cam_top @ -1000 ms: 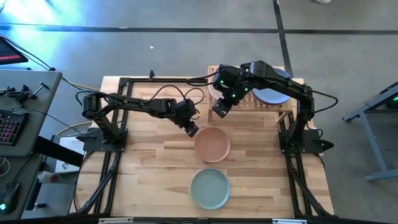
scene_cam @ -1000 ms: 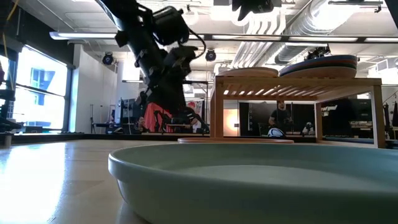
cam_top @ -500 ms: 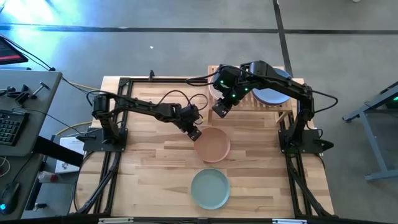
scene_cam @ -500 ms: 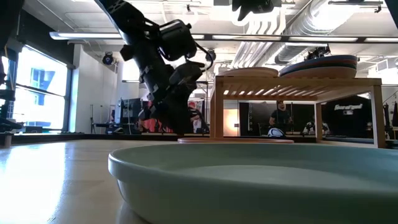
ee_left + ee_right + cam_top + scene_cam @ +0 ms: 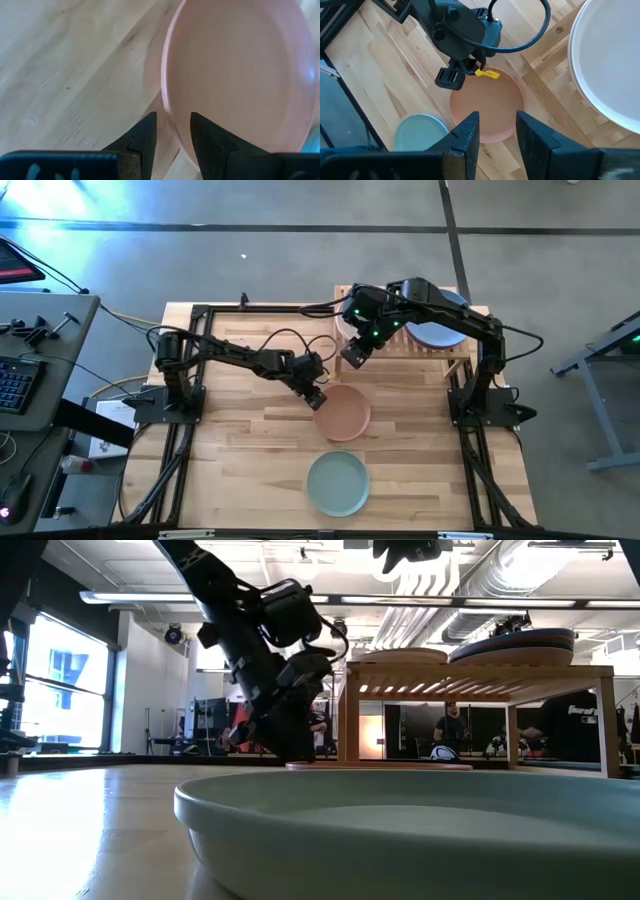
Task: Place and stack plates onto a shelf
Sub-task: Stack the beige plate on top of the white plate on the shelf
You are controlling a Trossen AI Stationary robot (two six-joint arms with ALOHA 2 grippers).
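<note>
The salmon plate [image 5: 342, 412] lies flat on the butcher-block table [image 5: 240, 450], just in front of the shelf [image 5: 400, 342]. The left gripper [image 5: 317, 396] is down at its far-left rim, fingers [image 5: 145, 134] slightly spread with the rim edge between them, one finger over the wood and the other over the plate; I cannot tell whether they touch it. Nearer the table's front edge, apart from the salmon one, sits the mint plate [image 5: 337, 484]. On the shelf's top rest stacked plates, a light blue plate [image 5: 440, 332] uppermost on the right side. The right gripper [image 5: 352, 356] hangs above the shelf's left end, its fingers [image 5: 468, 131] spread and holding nothing.
</note>
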